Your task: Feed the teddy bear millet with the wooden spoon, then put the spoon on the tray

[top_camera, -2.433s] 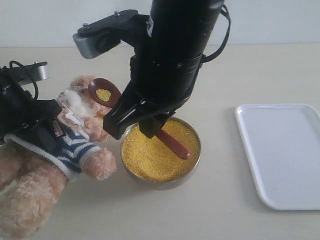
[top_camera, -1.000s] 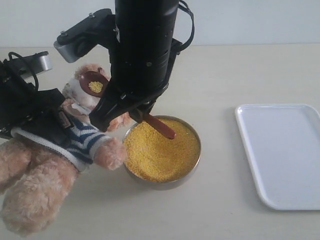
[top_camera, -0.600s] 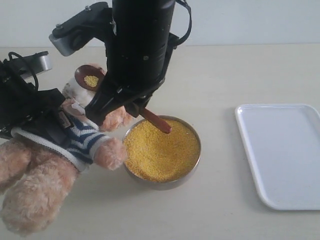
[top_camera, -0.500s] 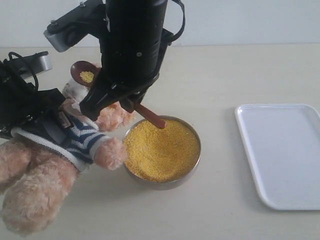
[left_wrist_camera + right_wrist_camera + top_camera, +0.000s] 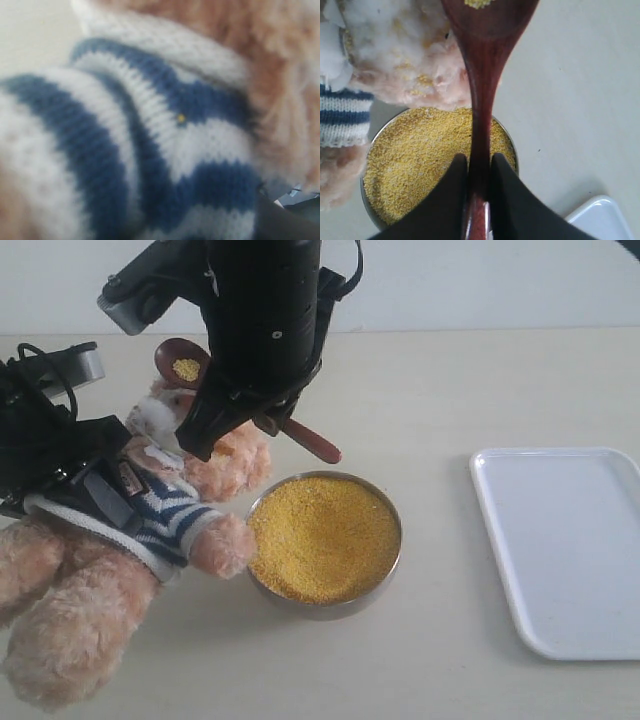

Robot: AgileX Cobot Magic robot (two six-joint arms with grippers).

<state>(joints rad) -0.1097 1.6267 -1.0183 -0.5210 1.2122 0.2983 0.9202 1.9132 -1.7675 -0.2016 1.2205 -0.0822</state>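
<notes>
Teddy bear (image 5: 150,125) fills left wrist view, left jaws unclear; right jaws clamp wooden spoon (image 5: 481,100).

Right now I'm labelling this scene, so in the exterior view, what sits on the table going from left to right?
teddy bear → millet in its bowl → tray

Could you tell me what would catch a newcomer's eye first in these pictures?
The black right claw holds the wooden spoon, a little millet in it, up by the teddy bear on the left. A metal bowl full of golden grain sits mid-table, and a white tray lies at right.
</notes>
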